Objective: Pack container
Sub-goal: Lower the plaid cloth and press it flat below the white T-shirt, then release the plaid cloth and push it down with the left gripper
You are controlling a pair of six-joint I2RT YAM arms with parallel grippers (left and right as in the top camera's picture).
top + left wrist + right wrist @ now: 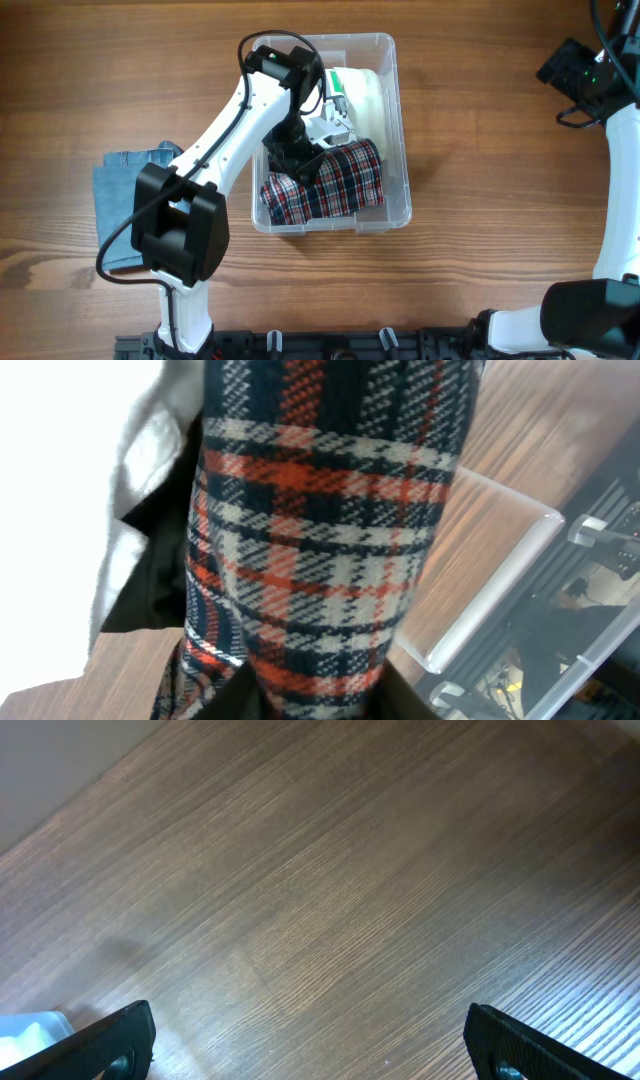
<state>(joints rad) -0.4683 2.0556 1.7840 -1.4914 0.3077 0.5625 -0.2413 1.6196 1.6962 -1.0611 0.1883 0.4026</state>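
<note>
Container (pixel 400 120) sits mid-tabletop (pixel 500 150), holding a plaid cloth (pixel 345 180). Left claw (pixel 300 160) is down on the plaid; can't tell its grip. Right claw (pixel 315 1040) gapes, idle. Step looks like tucking the plaid in. Next probably calls for fetching the denim cloth (pixel 120 200).

the left gripper (pixel 297 152) has its fingertips hidden under its own wrist and against the plaid cloth (pixel 340 185) (which fills the wrist view too), so its jaws cannot be read. the left arm (pixel 230 120) covers part of the folded blue cloth (pixel 115 190). the right arm (pixel 615 150) runs off the picture's edge.
</note>
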